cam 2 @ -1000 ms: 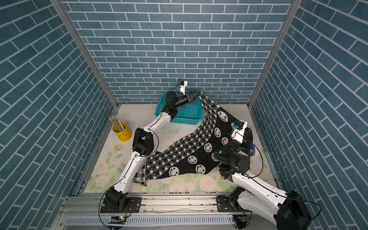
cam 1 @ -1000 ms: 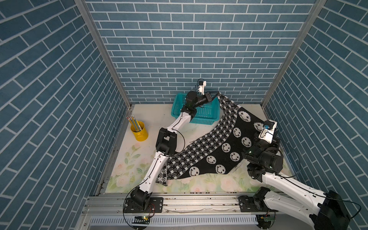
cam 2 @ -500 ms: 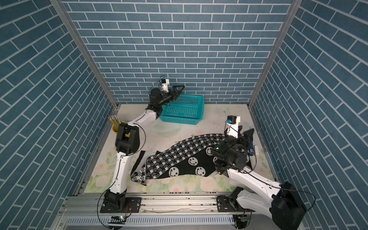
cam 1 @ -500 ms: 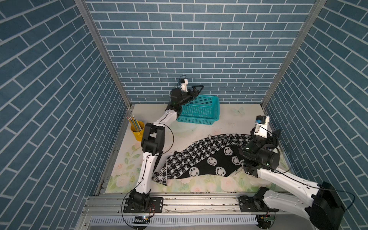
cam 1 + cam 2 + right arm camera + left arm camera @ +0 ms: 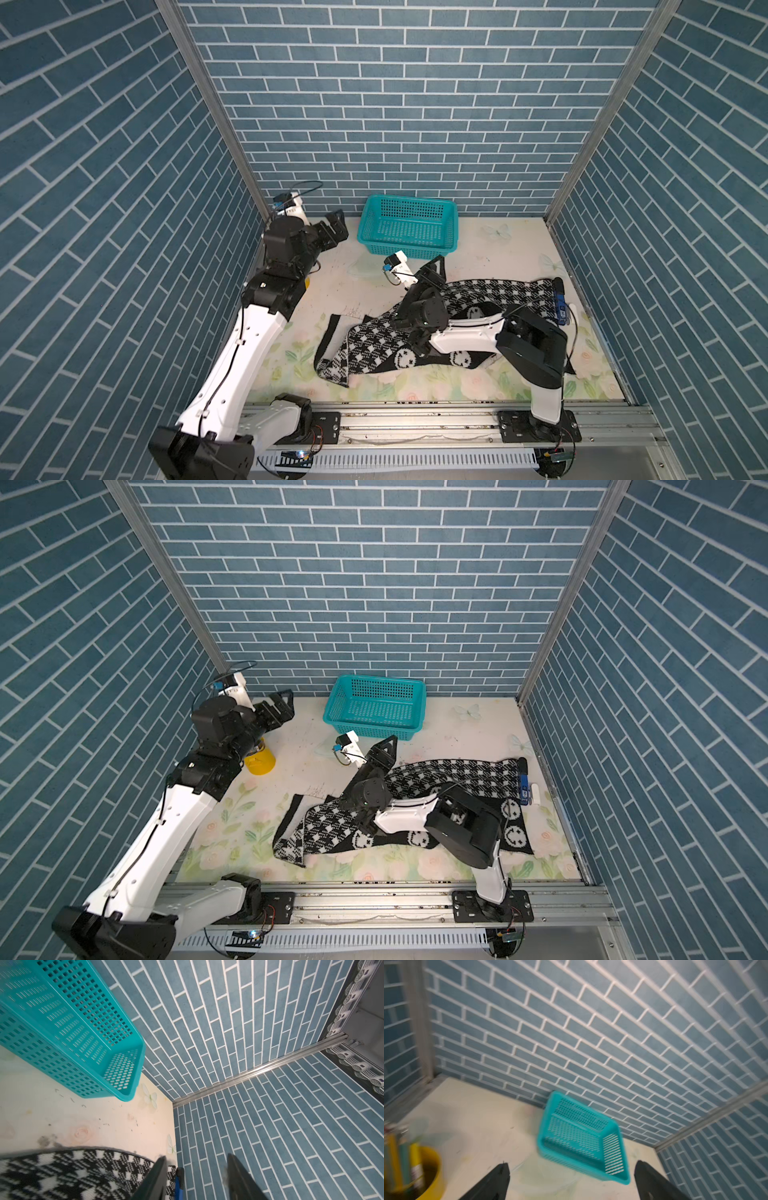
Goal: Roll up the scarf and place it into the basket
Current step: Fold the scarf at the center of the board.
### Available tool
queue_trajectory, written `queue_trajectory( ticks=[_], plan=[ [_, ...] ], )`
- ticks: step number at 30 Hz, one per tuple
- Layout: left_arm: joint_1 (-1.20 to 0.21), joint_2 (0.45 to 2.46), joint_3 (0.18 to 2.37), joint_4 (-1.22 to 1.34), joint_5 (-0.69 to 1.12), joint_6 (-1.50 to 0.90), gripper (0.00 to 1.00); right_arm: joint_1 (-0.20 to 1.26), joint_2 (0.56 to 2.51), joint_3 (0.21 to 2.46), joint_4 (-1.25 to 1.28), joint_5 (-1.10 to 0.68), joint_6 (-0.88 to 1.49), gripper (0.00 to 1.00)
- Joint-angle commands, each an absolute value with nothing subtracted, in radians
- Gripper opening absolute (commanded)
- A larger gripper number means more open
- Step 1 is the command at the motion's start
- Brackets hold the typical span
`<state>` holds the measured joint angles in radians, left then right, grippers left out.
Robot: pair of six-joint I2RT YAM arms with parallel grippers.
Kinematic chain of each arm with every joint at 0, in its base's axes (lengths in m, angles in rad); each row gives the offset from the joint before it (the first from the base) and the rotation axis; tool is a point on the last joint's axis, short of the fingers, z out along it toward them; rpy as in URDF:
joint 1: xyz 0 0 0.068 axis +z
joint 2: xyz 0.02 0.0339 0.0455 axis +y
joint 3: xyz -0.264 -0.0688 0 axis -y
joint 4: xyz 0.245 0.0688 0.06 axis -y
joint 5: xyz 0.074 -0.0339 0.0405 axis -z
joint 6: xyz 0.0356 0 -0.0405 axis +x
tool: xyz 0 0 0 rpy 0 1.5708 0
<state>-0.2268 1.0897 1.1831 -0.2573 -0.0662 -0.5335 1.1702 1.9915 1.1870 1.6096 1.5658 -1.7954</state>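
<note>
Enclosure: blue brick-pattern walls on three sides, with a floral table mat (image 5: pixel 498 257) as the floor.
Scarf: the scarf (image 5: pixel 374 345) (image 5: pixel 328 825) (image 5: pixel 62 1169) lies unrolled and rumpled on the mat, in front of the basket and outside it.
Basket: the teal basket (image 5: pixel 407 249) (image 5: pixel 374 729) (image 5: pixel 581 1126) (image 5: pixel 62 1022) stands by the back wall, with nothing in it.
Left arm: it stretches from the front rail toward the back-left corner. The left gripper (image 5: pixel 334 226) (image 5: pixel 278 706) (image 5: pixel 571 1165) is raised above the yellow pencil cup (image 5: pixel 259 762) and faces the basket, fingers spread wide and holding nothing.
Right arm: the elbow is folded over the scarf and the forearm angles back. The right gripper (image 5: pixel 434 272) (image 5: pixel 384 750) (image 5: pixel 196 1159) is tipped up toward the basket's near wall, fingers parted with nothing between them.
</note>
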Motion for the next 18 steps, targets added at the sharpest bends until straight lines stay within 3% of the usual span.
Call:
queue_trajectory(
  ticks=[1, 4, 7, 11, 13, 14, 15, 16, 17, 18],
  plan=[
    [-0.172, 1.03, 1.122, -0.423, -0.22, -0.502, 1.0, 1.19, 2.145, 1.396, 1.852, 1.696, -1.88, 0.57],
    [-0.124, 0.971, 1.08, -0.374, -0.202, -0.492, 1.0, 1.209, 2.401, 1.807, 1.851, 1.671, -2.01, 0.67],
    [-0.098, 0.958, 1.074, -0.358, -0.192, -0.473, 1.0, 1.219, 2.718, 2.459, 1.689, 1.665, -2.094, 0.71],
    [-0.077, 0.96, 1.064, -0.333, -0.161, -0.438, 1.0, 1.225, 2.659, 2.384, 1.289, 1.592, -1.669, 0.77],
    [-0.068, 0.968, 1.045, -0.307, -0.121, -0.44, 1.0, 1.24, 2.635, 2.391, 0.972, 1.536, -1.402, 0.79],
    [-0.066, 0.971, 1.035, -0.29, -0.096, -0.445, 1.0, 1.257, 2.621, 2.436, 0.658, 1.483, -1.119, 0.79],
    [-0.065, 0.973, 1.02, -0.269, -0.074, -0.451, 1.0, 1.273, 2.617, 2.573, 0.087, 1.33, -0.659, 0.81],
    [-0.063, 0.975, 1.008, -0.257, -0.068, -0.46, 1.0, 1.272, 2.616, 2.692, -0.218, 1.135, -0.344, 0.94],
    [-0.059, 0.977, 1.0, -0.249, -0.061, -0.464, 1.0, 1.264, 2.581, 2.683, -0.302, 0.974, -0.183, 1.0],
    [-0.055, 0.98, 1.0, -0.246, -0.054, -0.46, 1.0, 1.266, 2.518, 2.569, -0.239, 0.921, -0.152, 1.0]
  ],
)
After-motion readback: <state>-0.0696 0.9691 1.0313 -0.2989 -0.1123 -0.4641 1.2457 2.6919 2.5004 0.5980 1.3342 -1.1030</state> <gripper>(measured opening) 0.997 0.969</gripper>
